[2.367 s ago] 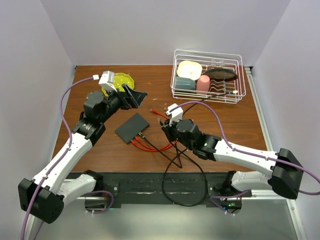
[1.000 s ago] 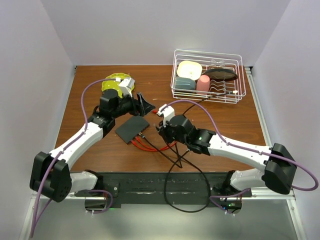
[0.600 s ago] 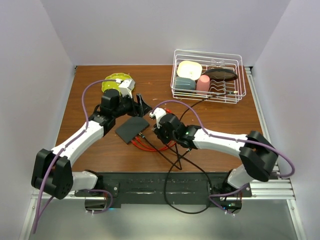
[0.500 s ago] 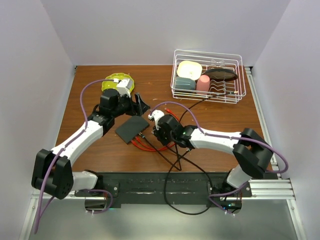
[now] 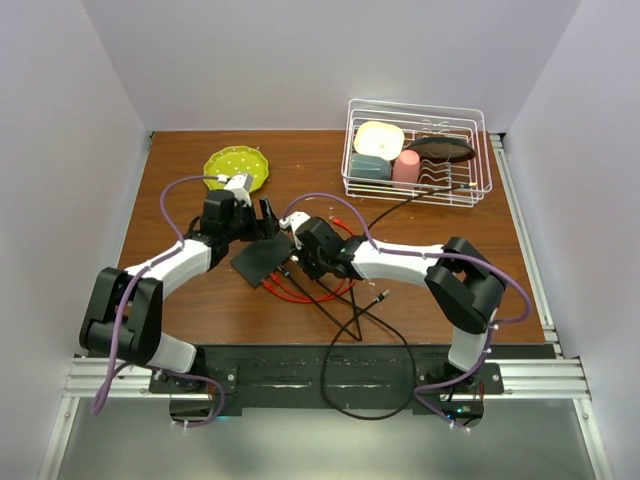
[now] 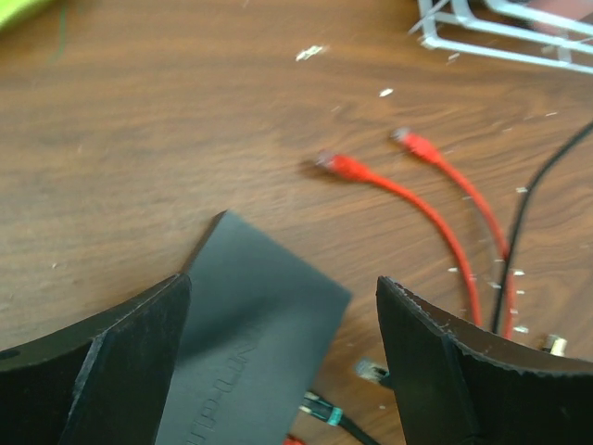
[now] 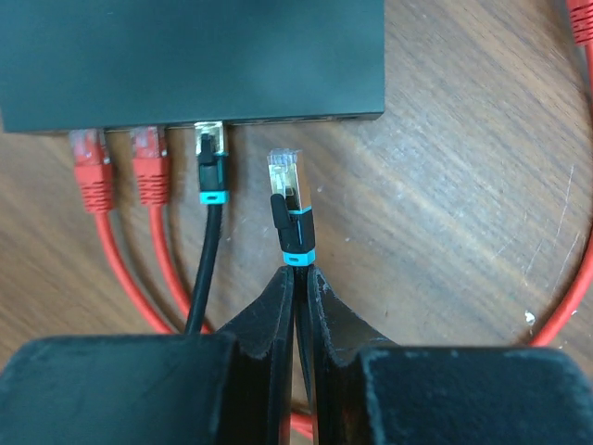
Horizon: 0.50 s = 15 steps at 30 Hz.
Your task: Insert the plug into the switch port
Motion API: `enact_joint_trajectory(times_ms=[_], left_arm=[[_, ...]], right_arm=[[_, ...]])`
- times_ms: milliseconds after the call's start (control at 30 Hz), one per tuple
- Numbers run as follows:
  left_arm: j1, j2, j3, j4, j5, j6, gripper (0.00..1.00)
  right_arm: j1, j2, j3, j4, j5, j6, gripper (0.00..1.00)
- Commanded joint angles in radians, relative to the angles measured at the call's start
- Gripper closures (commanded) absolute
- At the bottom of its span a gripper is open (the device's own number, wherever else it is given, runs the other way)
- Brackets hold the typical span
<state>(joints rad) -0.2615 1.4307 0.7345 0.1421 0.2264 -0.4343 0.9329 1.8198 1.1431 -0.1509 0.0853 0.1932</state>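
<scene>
switch (image 7: 185, 56): two red plugs (image 7: 90, 153), one black plug (image 7: 211, 158) seated
right gripper (image 7: 298, 278): pinching one loose plug (image 7: 283, 176)
left gripper (image 6: 283, 287): spread wide

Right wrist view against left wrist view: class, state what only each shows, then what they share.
Only the right wrist view: the right gripper shut on a black cable just behind its metal-tipped plug, short of the flat matte-black switch box; two seated red plugs. Only the left wrist view: the open left gripper framing the box, two loose red cable ends, a white wire rack corner. Both: the box, the brown wooden table, a seated teal-banded black plug.
</scene>
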Motion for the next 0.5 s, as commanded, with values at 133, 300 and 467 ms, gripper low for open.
enact_joint_trajectory(times_ms=[133,300,467], left_arm=[[0.057,0.054,-0.053,0.129,-0.033,0.006,0.15],[0.076,0.105,-0.063,0.128,-0.012,0.025,0.18],[0.103,0.192,-0.052,0.16,0.128,0.025,0.33]], right_arm=[[-0.013,0.032,0.079,-0.09,-0.033,0.006,1.0],[-0.013,0.012,0.044,-0.092,-0.082,0.008,1.0],[-0.014,-0.01,0.003,-0.059,-0.102,0.025,1.0]])
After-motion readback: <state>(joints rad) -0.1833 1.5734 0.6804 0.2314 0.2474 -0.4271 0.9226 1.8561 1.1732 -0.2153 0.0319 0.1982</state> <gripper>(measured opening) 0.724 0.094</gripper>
